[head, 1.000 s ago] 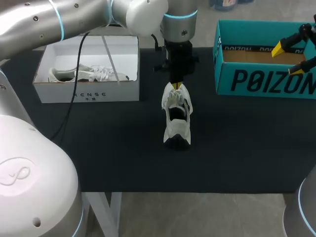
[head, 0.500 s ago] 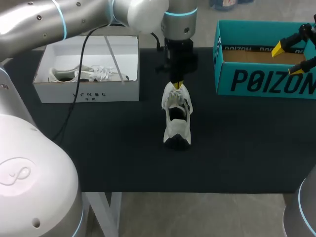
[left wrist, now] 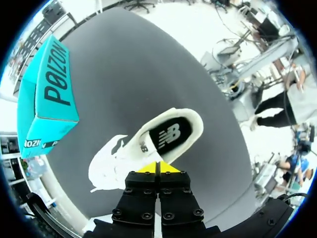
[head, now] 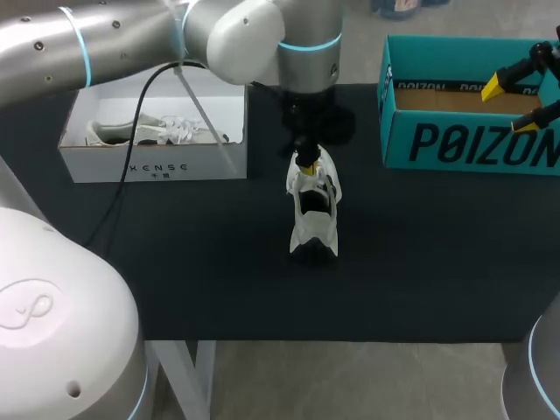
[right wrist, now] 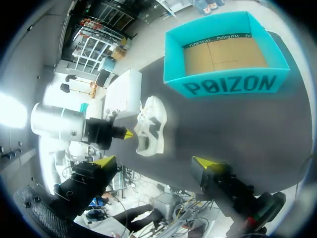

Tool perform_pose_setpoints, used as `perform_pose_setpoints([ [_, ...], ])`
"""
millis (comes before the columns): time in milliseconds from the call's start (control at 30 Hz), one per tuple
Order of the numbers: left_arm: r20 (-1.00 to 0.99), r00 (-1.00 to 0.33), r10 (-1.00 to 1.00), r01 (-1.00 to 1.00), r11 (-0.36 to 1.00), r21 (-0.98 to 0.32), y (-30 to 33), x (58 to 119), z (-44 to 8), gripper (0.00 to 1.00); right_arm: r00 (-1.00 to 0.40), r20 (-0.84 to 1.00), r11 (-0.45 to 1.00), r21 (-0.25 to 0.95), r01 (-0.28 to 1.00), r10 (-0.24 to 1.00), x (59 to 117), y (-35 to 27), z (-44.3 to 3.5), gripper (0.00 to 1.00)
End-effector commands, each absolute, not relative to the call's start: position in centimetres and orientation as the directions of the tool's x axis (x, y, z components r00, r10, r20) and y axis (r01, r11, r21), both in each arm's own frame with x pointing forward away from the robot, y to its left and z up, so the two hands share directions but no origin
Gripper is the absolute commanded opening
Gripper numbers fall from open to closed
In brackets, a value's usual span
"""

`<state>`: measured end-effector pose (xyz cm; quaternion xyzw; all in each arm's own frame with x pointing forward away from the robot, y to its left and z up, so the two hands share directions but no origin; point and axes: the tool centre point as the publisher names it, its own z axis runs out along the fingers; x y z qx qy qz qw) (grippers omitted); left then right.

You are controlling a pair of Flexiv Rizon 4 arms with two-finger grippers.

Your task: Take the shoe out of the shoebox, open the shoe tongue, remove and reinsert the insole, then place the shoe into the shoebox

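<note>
**White shoe out on the black cloth, left fingers closed at its upper**

The shoe (head: 313, 210) sits near the middle of the table (head: 219, 280), which is covered in a matte black cloth. It runs lengthwise from the far edge toward the near edge, with its bunched white laces at the far end. The upper is smooth and white with a curved, padded collar. In the left wrist view the oval opening shows a dark insole (left wrist: 171, 136) lying flat inside.

The left gripper (head: 306, 162) is down at the laced end. Its yellow tips are pressed together against the edge of the shoe's upper. I cannot tell whether any fabric is pinched between them.

The right gripper (head: 522, 87) hangs above the teal shoebox (head: 472, 140) at the far right corner, its two yellow tips spread wide with nothing between them. This box is a rectangle of stiff cardboard, glossy teal outside and plain brown on the inside bottom, and it stands open.

A white box (head: 157, 164) with low walls stands along the far left edge. It holds a second white shoe (head: 149, 131) lying on its side. A thin black cable (head: 131, 166) from the left arm droops across the front of this box.
</note>
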<state>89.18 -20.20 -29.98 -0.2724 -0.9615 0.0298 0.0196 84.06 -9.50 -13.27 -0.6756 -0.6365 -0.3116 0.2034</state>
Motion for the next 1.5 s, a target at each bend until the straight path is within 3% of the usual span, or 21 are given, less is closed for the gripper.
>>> perform_pose_setpoints([
  [33,-0.002,-0.886,0.464,0.463,0.884,-0.062,-20.0,88.8,-30.1,0.0,-0.002,0.679,-0.109,0.121,0.987,0.735,84.0,-9.5,-13.3,1.0],
  [367,-0.004,-0.869,0.495,0.495,0.869,-0.006,-22.1,90.7,-33.6,0.0,-0.002,0.679,-0.109,0.121,0.987,0.735,84.0,-9.5,-13.3,1.0],
  [700,0.022,-0.889,0.457,0.456,0.889,-0.053,-22.1,90.4,-36.4,0.0,-0.002,0.679,-0.109,0.121,0.987,0.735,84.0,-9.5,-13.3,1.0],
  [1000,0.019,-0.942,0.336,0.335,0.941,-0.05,-20.7,87.6,-31.8,0.0,-0.002,0.679,-0.109,0.121,0.987,0.735,84.0,-9.5,-13.3,1.0],
  [1167,0.049,-0.964,0.262,0.255,0.96,-0.116,-20.2,85.7,-29.9,0.0,-0.002,0.679,-0.109,0.121,0.987,0.735,84.0,-9.5,-13.3,1.0],
  [1267,0.074,-0.947,0.312,0.294,0.938,-0.185,-20.2,84.3,-29.2,0.0,-0.002,0.679,-0.109,0.121,0.987,0.735,84.0,-9.5,-13.3,1.0],
  [1500,0.074,-0.947,0.312,0.294,0.938,-0.185,-20.2,84.3,-29.2,0.0,-0.002,0.679,-0.109,0.121,0.987,0.735,84.0,-9.5,-13.3,1.0],
])
